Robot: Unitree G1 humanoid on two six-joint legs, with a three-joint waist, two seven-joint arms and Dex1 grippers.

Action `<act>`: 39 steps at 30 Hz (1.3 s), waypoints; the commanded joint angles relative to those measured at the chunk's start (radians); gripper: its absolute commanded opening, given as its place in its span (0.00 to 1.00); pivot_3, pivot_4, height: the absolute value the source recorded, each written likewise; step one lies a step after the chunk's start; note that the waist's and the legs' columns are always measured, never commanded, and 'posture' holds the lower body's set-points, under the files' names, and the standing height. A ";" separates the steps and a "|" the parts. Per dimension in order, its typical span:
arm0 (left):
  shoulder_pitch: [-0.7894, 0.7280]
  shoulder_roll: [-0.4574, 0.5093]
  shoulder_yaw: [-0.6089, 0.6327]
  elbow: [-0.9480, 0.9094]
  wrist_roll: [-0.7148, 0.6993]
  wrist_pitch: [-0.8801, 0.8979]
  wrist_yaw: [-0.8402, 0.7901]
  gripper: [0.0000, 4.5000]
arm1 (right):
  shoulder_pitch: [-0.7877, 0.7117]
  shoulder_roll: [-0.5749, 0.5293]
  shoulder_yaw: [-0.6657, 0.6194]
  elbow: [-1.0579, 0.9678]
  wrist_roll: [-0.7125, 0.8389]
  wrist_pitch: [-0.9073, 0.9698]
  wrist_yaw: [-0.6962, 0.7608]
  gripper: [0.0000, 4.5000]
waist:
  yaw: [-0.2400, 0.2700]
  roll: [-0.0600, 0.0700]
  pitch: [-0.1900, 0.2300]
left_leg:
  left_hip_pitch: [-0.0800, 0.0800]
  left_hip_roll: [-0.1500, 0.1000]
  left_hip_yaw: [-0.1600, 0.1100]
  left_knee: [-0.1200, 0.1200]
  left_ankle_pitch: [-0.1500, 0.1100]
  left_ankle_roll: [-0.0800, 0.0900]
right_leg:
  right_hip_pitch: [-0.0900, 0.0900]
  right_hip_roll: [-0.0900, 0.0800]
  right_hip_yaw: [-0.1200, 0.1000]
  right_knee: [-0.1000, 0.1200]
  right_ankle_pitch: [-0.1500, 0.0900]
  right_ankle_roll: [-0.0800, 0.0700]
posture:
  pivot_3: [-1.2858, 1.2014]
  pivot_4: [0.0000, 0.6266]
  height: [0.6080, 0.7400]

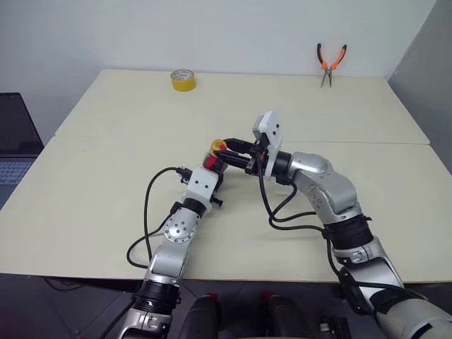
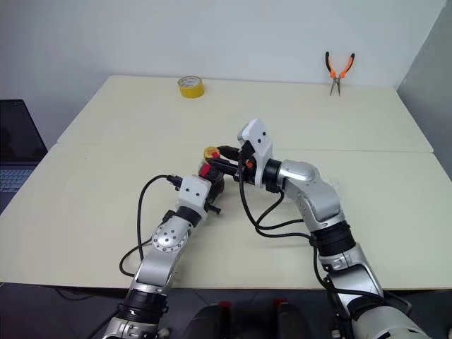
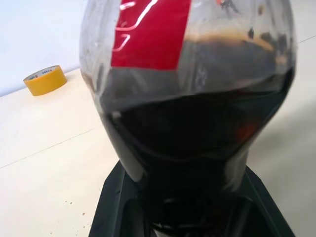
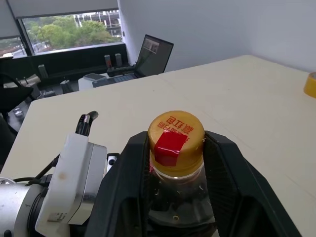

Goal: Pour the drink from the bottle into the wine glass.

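Both black fingers of the left gripper [image 1: 216, 168] are clamped on the lower body of the bottle [image 3: 187, 98], holding it upright near the middle of the table [image 1: 106, 176]; the right gripper [image 4: 177, 163] comes in from the side, its two fingers [image 4: 123, 187] set on either side of the yellow cap [image 4: 176, 136] and touching it — closed on the cap. Count: one bottle, one yellow tape roll [image 1: 182, 80], one pair of orange-handled pliers [image 1: 330, 62], one laptop [image 4: 153, 54]. Bottle — clear plastic, rounded body, red label band [image 3: 150, 32] below the neck. Drink [image 3: 197, 133] is nearly black and fills the body to just under the shoulder, brownish foam line on top. Cap carries a red sticker and red printed characters, not legible. Tape roll bears small dark print, too small to read.
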 commanded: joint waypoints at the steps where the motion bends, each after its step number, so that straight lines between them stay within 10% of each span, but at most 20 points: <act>1: -0.005 -0.001 -0.001 -0.071 -0.015 -0.026 -0.009 0.23 | -0.053 -0.004 -0.009 0.037 -0.028 -0.079 0.033 0.28 | 0.000 0.000 0.000 | 0.000 0.000 0.000 0.000 0.000 0.000 | 0.000 0.000 0.000 0.000 0.000 0.000 | 0.52 0.24 1.00; 6: -0.003 0.000 -0.003 -0.075 -0.018 -0.023 -0.011 0.23 | -0.070 0.002 -0.024 0.075 -0.026 -0.096 0.059 0.28 | 0.001 0.000 0.000 | 0.000 0.000 0.000 0.000 0.000 0.000 | 0.000 0.000 0.000 0.000 0.000 0.000 | 0.52 0.24 1.00; 14: 0.003 -0.005 -0.001 -0.085 -0.018 -0.016 -0.005 0.23 | 0.026 0.011 -0.036 -0.073 0.002 -0.031 0.006 0.89 | 0.003 0.000 0.000 | 0.000 0.000 0.000 0.000 0.000 0.000 | 0.000 -0.001 0.000 0.000 0.000 0.000 | 0.52 0.24 1.00; 23: 0.001 -0.022 0.010 -0.077 -0.015 0.002 0.026 0.23 | 0.222 0.082 0.005 -0.428 -0.080 0.053 -0.284 0.90 | 0.001 0.000 0.000 | -0.002 0.000 -0.001 0.000 0.000 0.000 | -0.001 -0.001 0.000 0.000 0.000 0.000 | 0.52 0.24 1.00; 39: -0.016 -0.033 -0.002 -0.055 -0.011 0.000 0.029 0.23 | 0.190 0.180 0.067 -0.335 -0.225 0.002 -0.432 0.90 | 0.002 0.000 0.000 | -0.002 -0.001 -0.001 0.001 0.000 0.000 | -0.001 -0.001 -0.001 0.000 0.000 0.000 | 0.52 0.24 1.00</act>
